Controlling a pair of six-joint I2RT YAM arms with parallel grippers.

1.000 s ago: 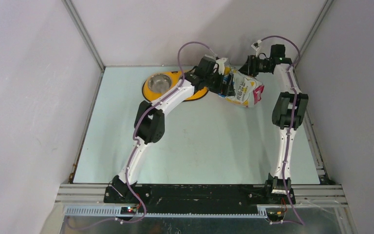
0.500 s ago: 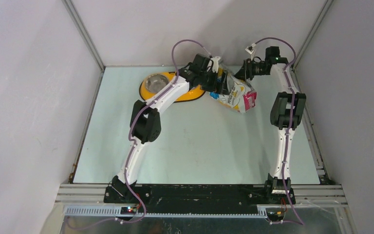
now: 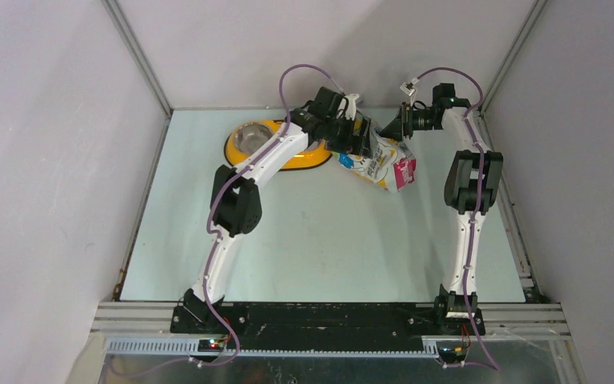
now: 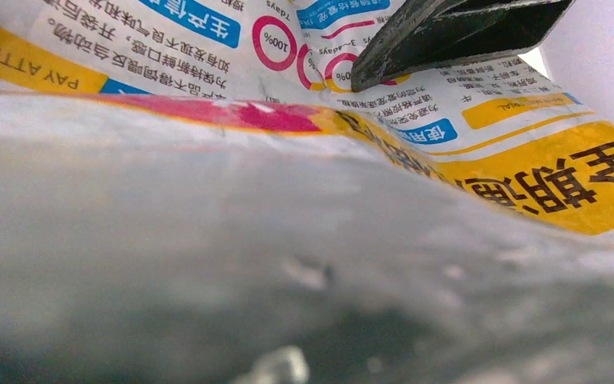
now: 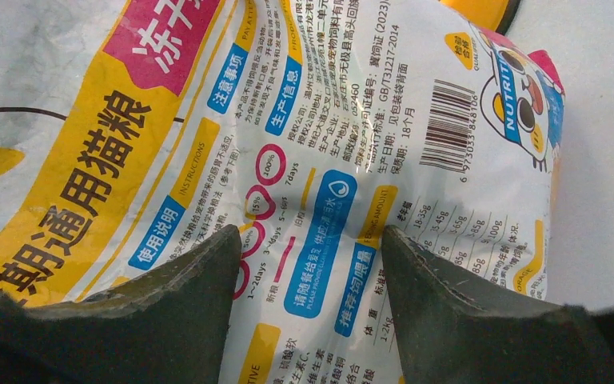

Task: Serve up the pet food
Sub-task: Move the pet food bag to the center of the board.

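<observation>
Arms are reaching from their bases at 6 o'clock across the pale table (image 3: 328, 240) toward its far edge. At about 1 o'clock the pet food bag (image 3: 382, 164) is hanging tilted, pink bottom corner nearest and top pointing toward 11 o'clock; the kibble itself cannot be seen. The left gripper (image 3: 354, 138) is open around the bag's top wall, one finger (image 4: 448, 28) pressing the printed outside while silver lining is filling its camera. The right gripper (image 3: 392, 130) is part-closed on the bag's far side, fingers (image 5: 184, 296) spread over the printed back. At 11 o'clock, the yellow feeder (image 3: 288, 162) is sitting just beside the bag, holding a steel bowl (image 3: 249, 138).
</observation>
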